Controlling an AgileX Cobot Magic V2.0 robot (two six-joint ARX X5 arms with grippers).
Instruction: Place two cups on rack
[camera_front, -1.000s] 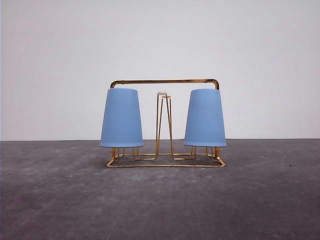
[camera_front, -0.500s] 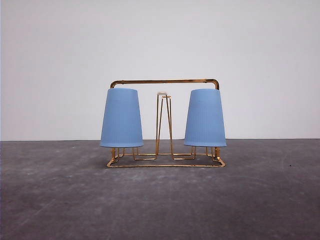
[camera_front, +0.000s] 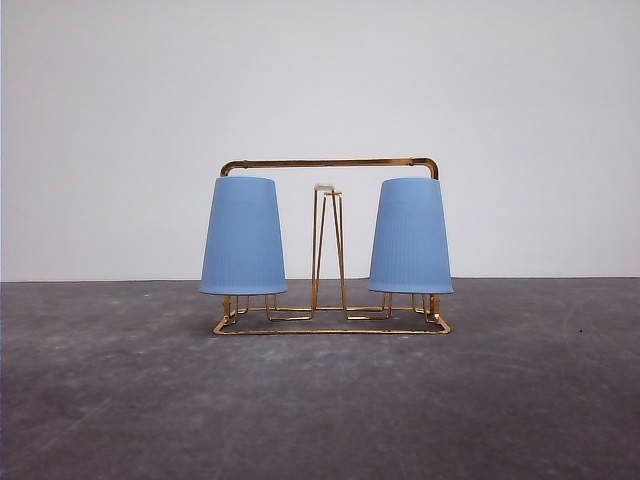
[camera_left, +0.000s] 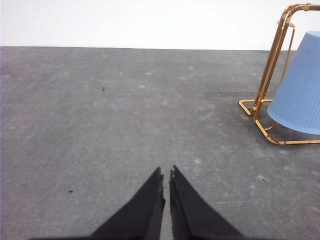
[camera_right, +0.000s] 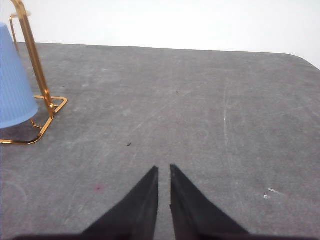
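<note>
Front view: the rack (camera_front: 330, 245) stands on the grey surface (camera_front: 320, 400) with the left cup (camera_front: 243, 236) and the right cup (camera_front: 410, 236) inverted over its outer prongs, which they hide, while the white-tipped middle prongs (camera_front: 326, 250) stand bare between them. Left wrist view: the left gripper (camera_left: 166, 172), fingers nearly pressed together and holding nothing, hangs over bare surface well apart from the rack, whose frame and one cup are cut off at the picture's edge. Right wrist view: the right gripper (camera_right: 164, 169), likewise almost closed and empty, sits well apart from the rack's other end, again only partly visible.
</note>
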